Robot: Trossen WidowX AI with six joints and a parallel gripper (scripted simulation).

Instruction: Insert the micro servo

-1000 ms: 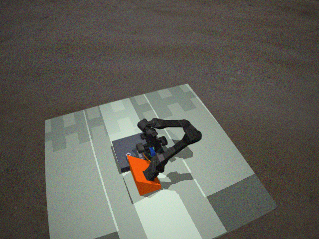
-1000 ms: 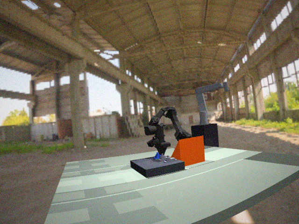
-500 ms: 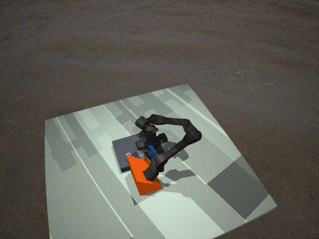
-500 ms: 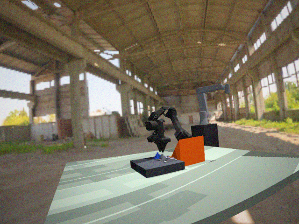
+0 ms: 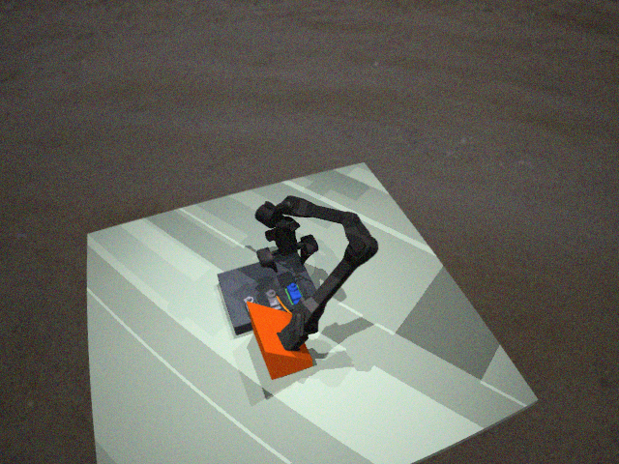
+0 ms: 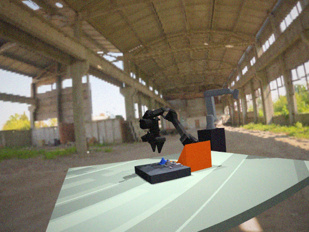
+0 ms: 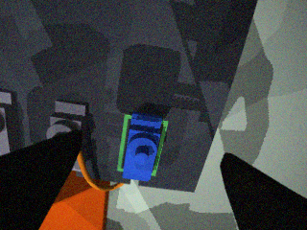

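Note:
The blue micro servo stands at the green-marked pocket outline on the dark deck. Its round output shaft faces up. Its ears lie at the outline's two short ends; whether they are flat on the deck cannot be told. An orange cable curves from beside a grey servo to the blue servo's lower left; the side notch is not clearly visible. My gripper is open and empty, above the servo, with its fingers wide apart and touching nothing.
A grey servo sits left of the blue one in the wrist view, with another part at the left edge. An orange wedge adjoins the deck near the arm's base. A grey arm stands behind on a black block.

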